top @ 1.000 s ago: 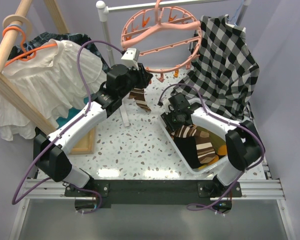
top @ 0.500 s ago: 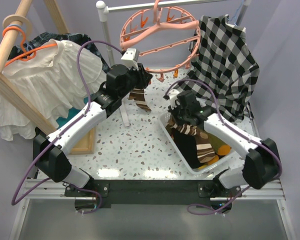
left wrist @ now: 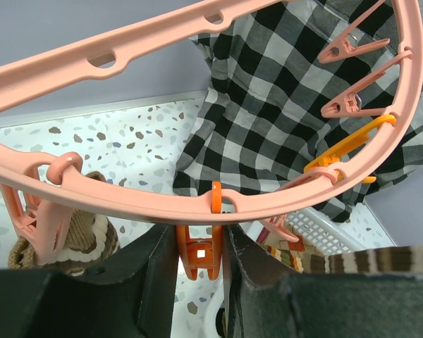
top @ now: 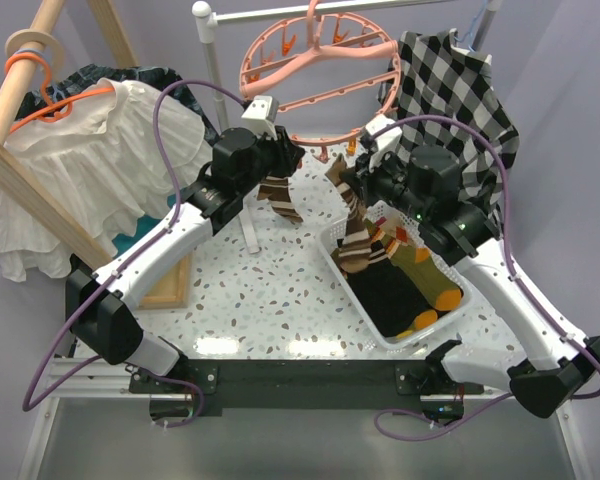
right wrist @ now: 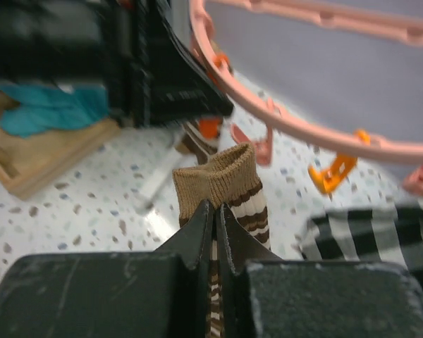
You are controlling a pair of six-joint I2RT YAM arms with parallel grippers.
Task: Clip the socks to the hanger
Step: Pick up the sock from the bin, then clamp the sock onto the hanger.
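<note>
The salmon-pink ring hanger [top: 384, 113] hangs from a rail at the back. My left gripper [top: 288, 158] is under its near rim [left wrist: 197, 204], shut on an orange clip [left wrist: 201, 253] that dangles from the ring. A brown striped sock [top: 278, 198] hangs just below it and shows at the left of the left wrist view [left wrist: 84, 239]. My right gripper [top: 352, 185] is shut on the cuff of another brown striped sock [right wrist: 225, 183], which hangs down over the basket [top: 355, 240]. It is just right of the left gripper, below the ring [right wrist: 303, 134].
A white basket [top: 352, 290] holds a black sock [top: 390, 295] and olive socks with orange toes [top: 430, 280]. A black-and-white checked shirt [top: 450, 130] hangs at the back right. A white blouse [top: 110, 150] hangs on the left. A wooden tray [top: 170, 285] lies at the left.
My right arm has lifted the striped sock out of the basket and up toward the ring's near rim. My left arm has stayed at the clip.
</note>
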